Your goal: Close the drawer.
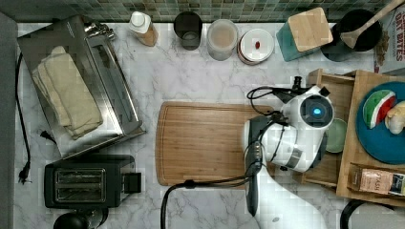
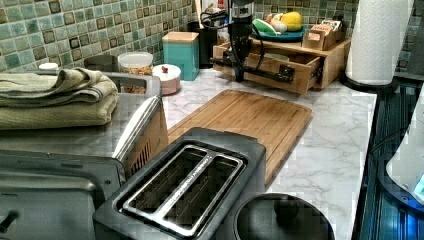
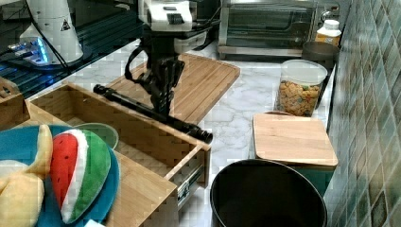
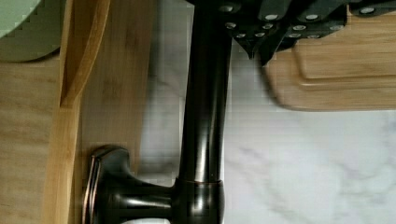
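Note:
The drawer (image 3: 142, 137) stands pulled out from its wooden unit, and a pale green bowl (image 3: 97, 132) lies inside it. Across its front (image 2: 270, 67) runs a dark bar handle (image 3: 142, 109). My gripper (image 3: 163, 106) points down at the middle of that bar. In the wrist view the handle (image 4: 205, 116) runs between the drawer wall (image 4: 65, 116) and my gripper (image 4: 260, 49), whose tips are shut together on the bar's outer side, toward the cutting board, with nothing held. In the top view my arm (image 1: 305, 129) covers the drawer (image 1: 334, 90) front.
A large cutting board (image 1: 205, 143) lies on the marble just in front of the drawer. A blue plate (image 1: 382, 129) with toy fruit sits on the unit's top. Jars (image 1: 222, 38), a teal box (image 3: 293, 137), a black pot (image 3: 267, 194) and a paper towel roll (image 2: 377, 40) stand nearby.

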